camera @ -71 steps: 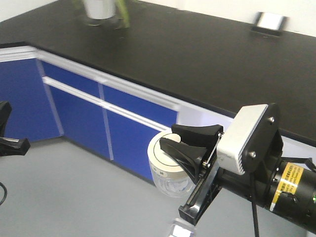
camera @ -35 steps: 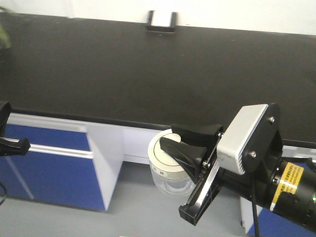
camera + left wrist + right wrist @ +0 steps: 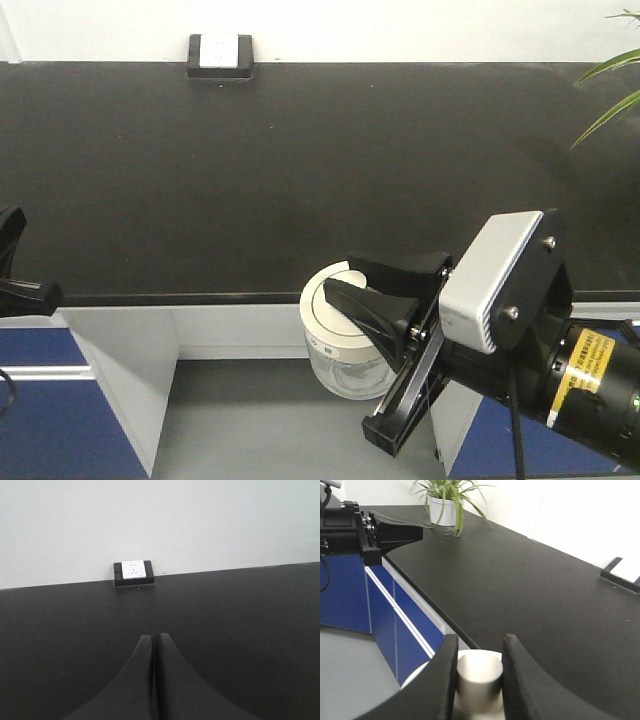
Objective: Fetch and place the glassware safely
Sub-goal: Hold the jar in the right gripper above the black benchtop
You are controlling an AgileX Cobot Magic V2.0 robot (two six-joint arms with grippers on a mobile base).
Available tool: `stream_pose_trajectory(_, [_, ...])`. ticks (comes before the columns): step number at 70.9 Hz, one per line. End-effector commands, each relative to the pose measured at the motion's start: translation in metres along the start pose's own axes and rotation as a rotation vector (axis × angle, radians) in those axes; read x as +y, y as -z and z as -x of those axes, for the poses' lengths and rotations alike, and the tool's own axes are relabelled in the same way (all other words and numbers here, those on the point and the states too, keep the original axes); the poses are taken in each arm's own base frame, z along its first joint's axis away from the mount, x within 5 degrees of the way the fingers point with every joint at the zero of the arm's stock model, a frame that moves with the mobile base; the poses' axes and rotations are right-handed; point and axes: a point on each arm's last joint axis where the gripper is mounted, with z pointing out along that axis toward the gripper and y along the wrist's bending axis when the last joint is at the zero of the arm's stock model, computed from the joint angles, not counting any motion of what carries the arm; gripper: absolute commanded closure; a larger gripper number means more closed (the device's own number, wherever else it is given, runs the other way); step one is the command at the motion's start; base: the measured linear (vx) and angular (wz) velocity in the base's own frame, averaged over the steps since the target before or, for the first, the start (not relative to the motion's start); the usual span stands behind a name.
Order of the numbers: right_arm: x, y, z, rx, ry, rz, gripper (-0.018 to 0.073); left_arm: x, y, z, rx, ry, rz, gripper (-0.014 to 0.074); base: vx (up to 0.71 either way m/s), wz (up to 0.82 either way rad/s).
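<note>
The glassware is a squat clear jar (image 3: 340,372) with a cream-white lid (image 3: 322,312). It hangs in the air in front of the black counter's (image 3: 300,150) front edge. My right gripper (image 3: 340,275) is shut on the lid's round knob (image 3: 479,680), one black finger on each side. The jar's glass body is hidden in the right wrist view. My left gripper (image 3: 153,637) is shut with nothing in it and points over the counter towards the wall. It shows at the left edge of the front view (image 3: 30,290) and in the top left of the right wrist view (image 3: 415,532).
A white wall socket in a black frame (image 3: 220,52) (image 3: 133,572) sits at the counter's back edge. A potted plant (image 3: 445,505) stands on the counter's far end, and its leaves (image 3: 610,90) reach in at the right. Blue cabinet fronts (image 3: 385,610) and grey floor (image 3: 270,420) lie below the counter.
The front view has swung round and now faces the counter square on. The socket slid left across it and plant leaves came in at the right. Both grippers and the jar kept their places.
</note>
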Motion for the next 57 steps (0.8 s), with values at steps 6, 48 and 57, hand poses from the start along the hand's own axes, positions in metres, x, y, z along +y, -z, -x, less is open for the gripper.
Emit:
stream_pose_trajectory(6, [0.0008, 0.004, 0.0213, -0.13, -0.004, 0.021, 0.056, 0.0007, -0.001, 0.0162, -0.114, 0.012, 0.001, 0.0603, 0.16, -0.09])
stream_pose_trajectory(48, [0.0008, 0.004, 0.0213, -0.13, -0.004, 0.021, 0.056, 0.0007, -0.001, 0.0162, -0.114, 0.012, 0.001, 0.0603, 0.16, 0.05])
stream_pose_trajectory(57, [0.0008, 0.004, 0.0213, -0.13, -0.004, 0.021, 0.056, 0.0007, -0.001, 0.0162, -0.114, 0.012, 0.001, 0.0603, 0.15, 0.0])
